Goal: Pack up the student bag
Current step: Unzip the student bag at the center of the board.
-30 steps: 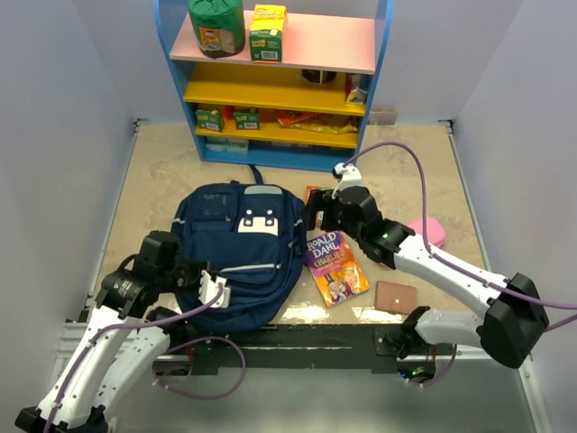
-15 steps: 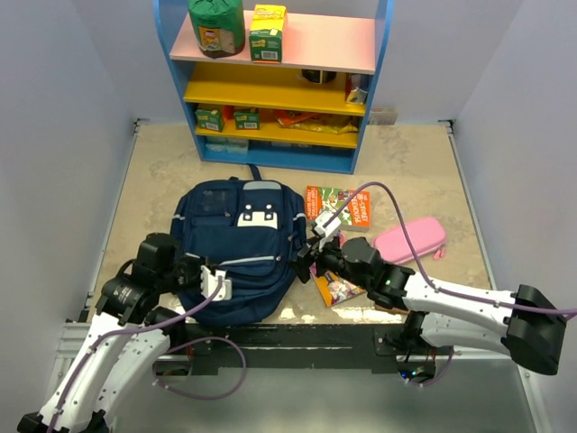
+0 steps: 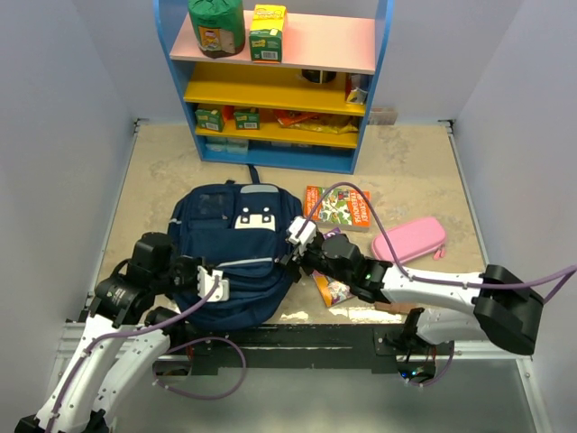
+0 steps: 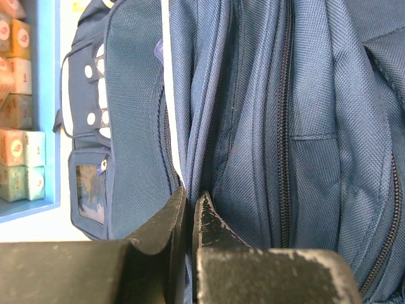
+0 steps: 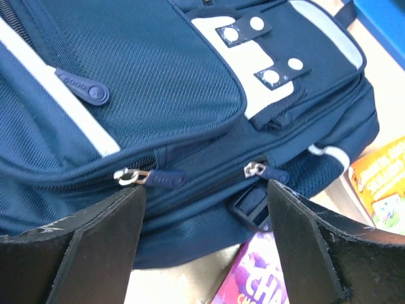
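Note:
The student bag (image 3: 236, 257), navy with grey-white patches, lies flat on the left half of the table. My left gripper (image 3: 211, 283) is at its near left edge. In the left wrist view the fingers (image 4: 188, 193) are pressed together on a fold of the bag's fabric (image 4: 253, 126). My right gripper (image 3: 290, 251) is at the bag's right side, open. In the right wrist view it (image 5: 205, 190) faces the bag's side wall (image 5: 190, 114), with two zipper pulls (image 5: 149, 177) (image 5: 262, 171) just beyond the fingertips. Both zips look closed.
An orange book (image 3: 338, 206) and a pink pencil case (image 3: 407, 239) lie right of the bag. A purple book (image 3: 332, 289) lies partly under my right arm; it also shows in the right wrist view (image 5: 253, 282). A coloured shelf (image 3: 270, 81) with boxes stands at the back.
My right arm swung left and nearer, from above the books to the bag's right side, uncovering the orange book and covering the purple one. The left arm barely moved.

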`<control>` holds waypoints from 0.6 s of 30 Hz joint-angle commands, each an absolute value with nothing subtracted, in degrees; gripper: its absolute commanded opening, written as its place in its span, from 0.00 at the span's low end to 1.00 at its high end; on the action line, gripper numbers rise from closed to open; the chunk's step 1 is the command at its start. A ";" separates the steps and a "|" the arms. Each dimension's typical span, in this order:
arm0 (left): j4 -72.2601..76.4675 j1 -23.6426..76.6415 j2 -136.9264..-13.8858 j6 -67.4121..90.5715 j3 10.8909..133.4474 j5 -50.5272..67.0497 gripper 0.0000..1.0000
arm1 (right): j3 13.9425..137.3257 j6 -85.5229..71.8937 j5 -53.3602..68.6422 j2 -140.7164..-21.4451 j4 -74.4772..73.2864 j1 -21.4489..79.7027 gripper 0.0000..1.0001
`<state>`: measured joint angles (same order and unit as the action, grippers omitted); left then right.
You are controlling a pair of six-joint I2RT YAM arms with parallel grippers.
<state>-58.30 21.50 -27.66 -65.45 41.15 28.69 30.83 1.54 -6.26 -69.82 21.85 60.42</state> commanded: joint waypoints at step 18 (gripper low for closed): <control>-51.86 21.45 -27.25 -63.37 42.80 31.20 0.00 | 31.90 3.08 3.78 -71.02 27.25 62.40 0.18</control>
<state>-59.11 21.45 -27.90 -64.23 41.41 28.51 31.79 3.40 0.99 -73.71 25.15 61.36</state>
